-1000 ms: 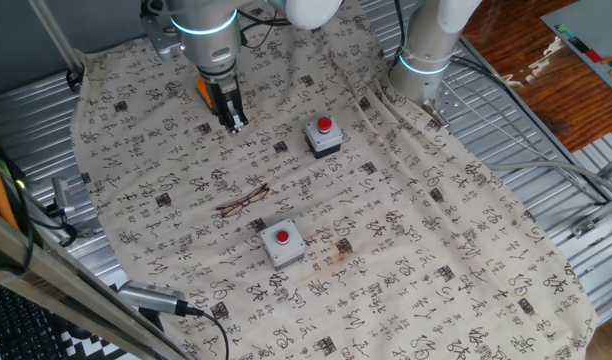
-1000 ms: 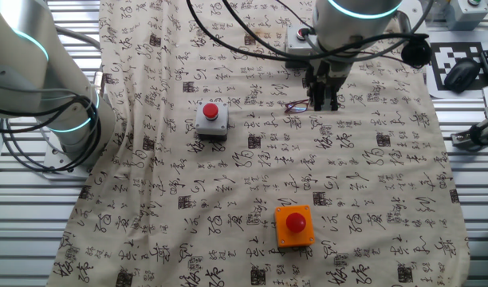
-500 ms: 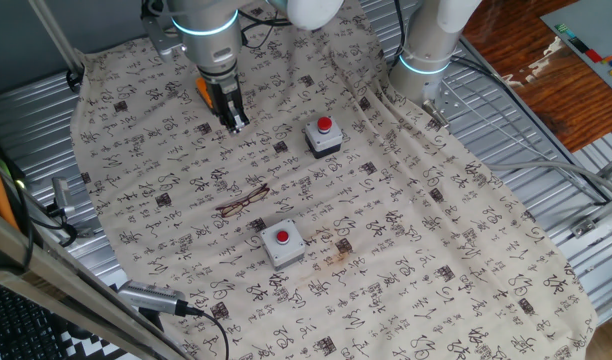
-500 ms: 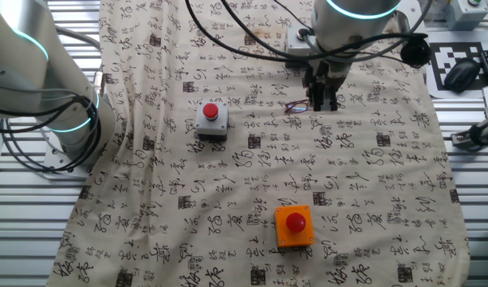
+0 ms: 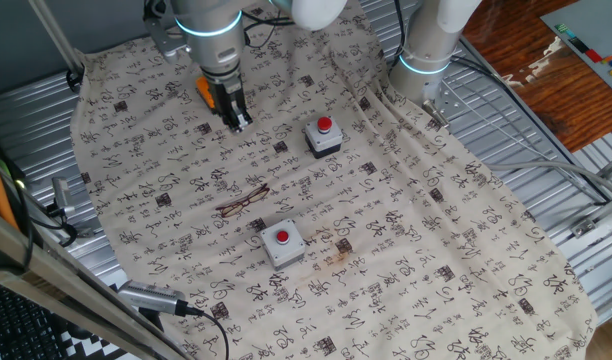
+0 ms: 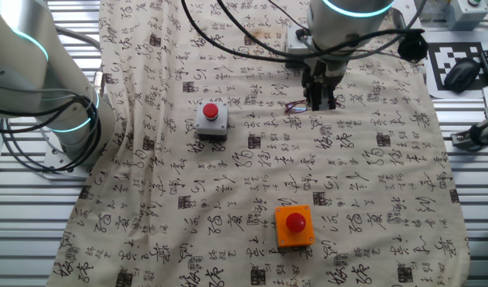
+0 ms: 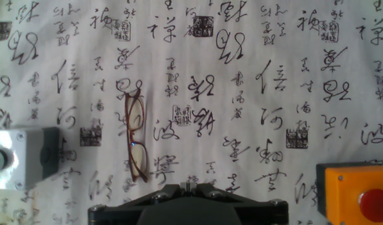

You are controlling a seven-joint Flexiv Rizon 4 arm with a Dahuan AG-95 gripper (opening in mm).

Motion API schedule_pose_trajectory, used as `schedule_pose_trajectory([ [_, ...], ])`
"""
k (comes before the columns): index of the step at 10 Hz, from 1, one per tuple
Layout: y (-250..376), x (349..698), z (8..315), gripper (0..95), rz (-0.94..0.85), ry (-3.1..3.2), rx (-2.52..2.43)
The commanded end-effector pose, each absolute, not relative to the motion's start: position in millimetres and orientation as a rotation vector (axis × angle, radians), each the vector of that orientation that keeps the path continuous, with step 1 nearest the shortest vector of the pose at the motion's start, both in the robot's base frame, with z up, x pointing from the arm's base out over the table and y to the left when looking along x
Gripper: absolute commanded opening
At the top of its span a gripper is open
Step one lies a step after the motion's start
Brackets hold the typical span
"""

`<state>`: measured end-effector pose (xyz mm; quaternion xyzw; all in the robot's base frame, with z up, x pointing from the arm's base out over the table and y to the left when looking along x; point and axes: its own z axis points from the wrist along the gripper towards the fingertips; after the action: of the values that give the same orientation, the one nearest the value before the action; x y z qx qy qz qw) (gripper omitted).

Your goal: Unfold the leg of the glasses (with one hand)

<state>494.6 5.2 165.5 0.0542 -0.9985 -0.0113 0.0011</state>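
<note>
The gripper point(image 5: 238, 123) hangs above the cloth point(image 5: 406, 250), holding nothing, its jaws seemingly almost closed. The glasses point(image 5: 243, 200) lie folded, roughly below it, and it has not yet gone down to them.

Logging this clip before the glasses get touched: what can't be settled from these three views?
- Glasses legs: folded or open is unclear; too thin in the hand view, tiny in one fixed view.
- Glasses in the other fixed view: mostly hidden behind the gripper; only a sliver shows.
- Gripper opening: fingers look nearly closed in the fixed views, but any small gap is unclear; the hand view shows only its dark base.
- Grey button box and orange button box: cut by the hand view's edges.
</note>
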Motion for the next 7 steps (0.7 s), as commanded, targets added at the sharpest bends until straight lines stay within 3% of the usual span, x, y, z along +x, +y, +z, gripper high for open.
schedule_pose_trajectory([
  [1,24,512,160,0.0,-0.039,-3.14,0.179],
  [7,53,569,145,0.0,-0.056,-3.137,0.255],
])
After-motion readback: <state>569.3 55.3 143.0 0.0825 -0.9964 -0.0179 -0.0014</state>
